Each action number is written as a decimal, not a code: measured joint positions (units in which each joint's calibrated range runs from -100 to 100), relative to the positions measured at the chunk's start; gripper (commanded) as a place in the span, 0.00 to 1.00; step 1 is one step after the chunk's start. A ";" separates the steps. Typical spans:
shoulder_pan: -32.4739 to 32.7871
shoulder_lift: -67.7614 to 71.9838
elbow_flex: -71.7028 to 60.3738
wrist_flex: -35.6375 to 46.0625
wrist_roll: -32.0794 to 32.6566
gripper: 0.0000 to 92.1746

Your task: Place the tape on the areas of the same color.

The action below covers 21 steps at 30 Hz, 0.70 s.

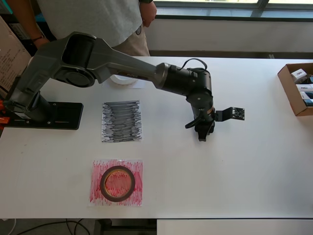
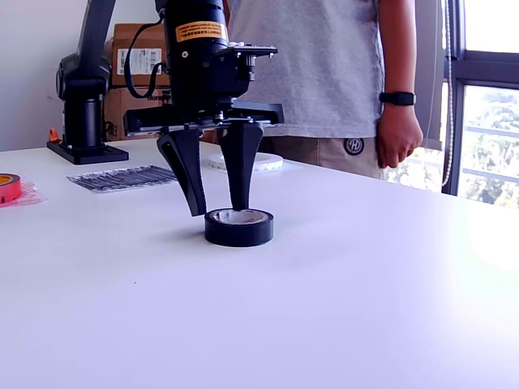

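Exterior view: claw (image 2: 217,209) spread, poised directly over black roll (image 2: 238,227) lying flat on bench (image 2: 340,300); one finger above the ring, the other outside its wall. Black patch (image 1: 121,121) lay toward arm base, roll well apart.

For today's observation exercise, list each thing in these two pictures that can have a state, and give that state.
Gripper: open, one finger outside the black roll, the other above its hole.
Black tape roll: flat on the table, off its patch.
Red tape roll: flat on the red patch.
Black patch: nothing on it.
White ring: flat on the table behind the arm.
Cardboard box: open, packets inside.
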 measured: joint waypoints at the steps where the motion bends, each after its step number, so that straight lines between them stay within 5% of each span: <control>1: 0.00 0.20 0.00 0.00 0.00 0.52; 21: -0.10 1.29 0.00 0.00 0.00 0.48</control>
